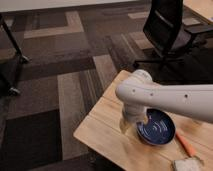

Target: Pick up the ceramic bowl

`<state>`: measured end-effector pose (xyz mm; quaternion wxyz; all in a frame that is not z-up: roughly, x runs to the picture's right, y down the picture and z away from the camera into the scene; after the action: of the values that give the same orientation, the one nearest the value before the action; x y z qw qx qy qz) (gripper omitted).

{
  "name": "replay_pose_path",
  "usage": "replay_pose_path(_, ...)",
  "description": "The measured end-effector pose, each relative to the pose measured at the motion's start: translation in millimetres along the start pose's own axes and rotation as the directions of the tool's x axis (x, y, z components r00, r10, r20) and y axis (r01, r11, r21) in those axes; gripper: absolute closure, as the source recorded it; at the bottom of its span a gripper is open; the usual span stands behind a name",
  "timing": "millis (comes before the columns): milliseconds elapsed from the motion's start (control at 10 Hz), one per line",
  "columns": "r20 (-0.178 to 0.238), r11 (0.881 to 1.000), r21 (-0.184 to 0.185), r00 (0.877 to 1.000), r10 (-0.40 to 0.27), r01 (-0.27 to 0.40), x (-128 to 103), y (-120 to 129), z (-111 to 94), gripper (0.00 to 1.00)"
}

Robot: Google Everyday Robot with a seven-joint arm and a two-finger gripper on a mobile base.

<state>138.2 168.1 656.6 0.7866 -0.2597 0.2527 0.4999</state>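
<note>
No writing, label, brand, number or sign can be read anywhere: not on the arm, the bowl, the table or the chair. The gripper, at the bowl's 9 o'clock rim, shows no marking either.

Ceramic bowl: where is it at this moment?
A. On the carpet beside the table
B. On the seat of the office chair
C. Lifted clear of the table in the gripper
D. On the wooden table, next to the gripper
D: the ceramic bowl sits flat on the wooden table, with the gripper hanging open at the bowl's rim, on its left in the picture.
</note>
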Motion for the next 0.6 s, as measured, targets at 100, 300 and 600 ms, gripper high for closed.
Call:
replay_pose_path(100,0.0,1.0,-0.001,1.0,0.0,0.0,0.1,0.3,-0.1,0.35)
replay_pose_path(300,0.001,1.0,0.0,1.0,0.0,0.0,0.0,-0.1,0.0,0.35)
replay_pose_path(600,0.002,1.0,0.003,1.0,-0.01,0.01,0.6,-8.9,5.7,0.35)
